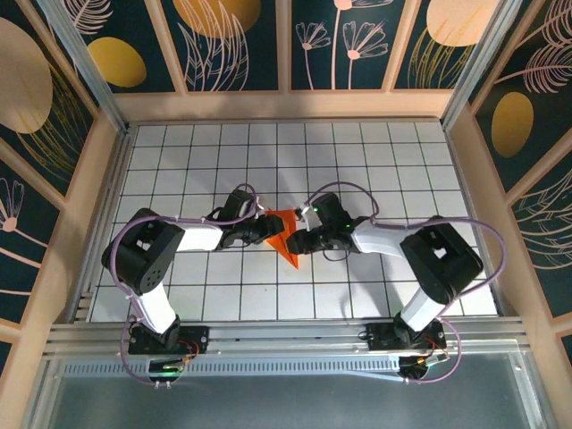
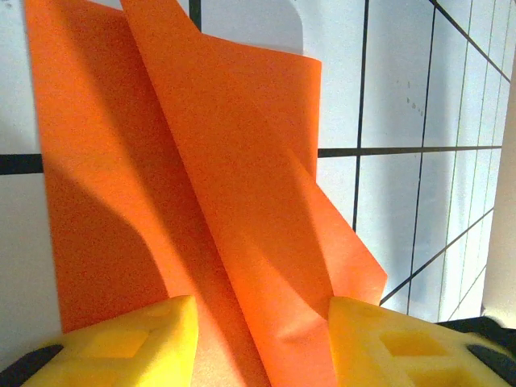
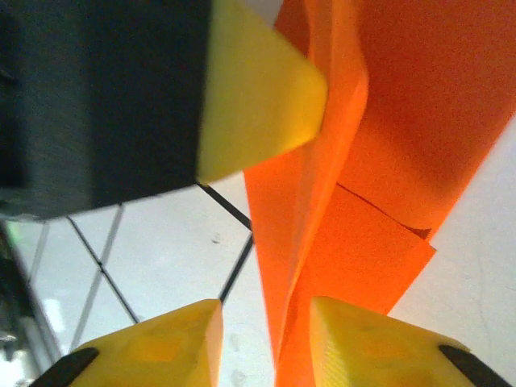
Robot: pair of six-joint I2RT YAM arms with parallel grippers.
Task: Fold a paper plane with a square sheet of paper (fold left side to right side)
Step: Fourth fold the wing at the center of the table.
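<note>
The square sheet of paper (image 1: 288, 246) lies mid-table, folded into a pointed orange wedge like a rough paper plane, tip toward the near edge. My left gripper (image 1: 257, 228) is at its left side and my right gripper (image 1: 302, 239) at its right side. In the left wrist view the left gripper (image 2: 262, 314) stands open, its yellow fingers (image 2: 129, 347) apart over the creased paper (image 2: 201, 177). The right gripper (image 3: 266, 322) is open too, astride a raised fold of the paper (image 3: 419, 121). A yellow finger of the left gripper (image 3: 258, 89) touches the fold from the other side.
The white gridded table (image 1: 179, 161) is boxed in by a wooden rim (image 1: 286, 105) with patterned panels behind and at both sides. Both arm bases sit on the metal rail (image 1: 286, 338) at the near edge. Purple cables loop over each arm.
</note>
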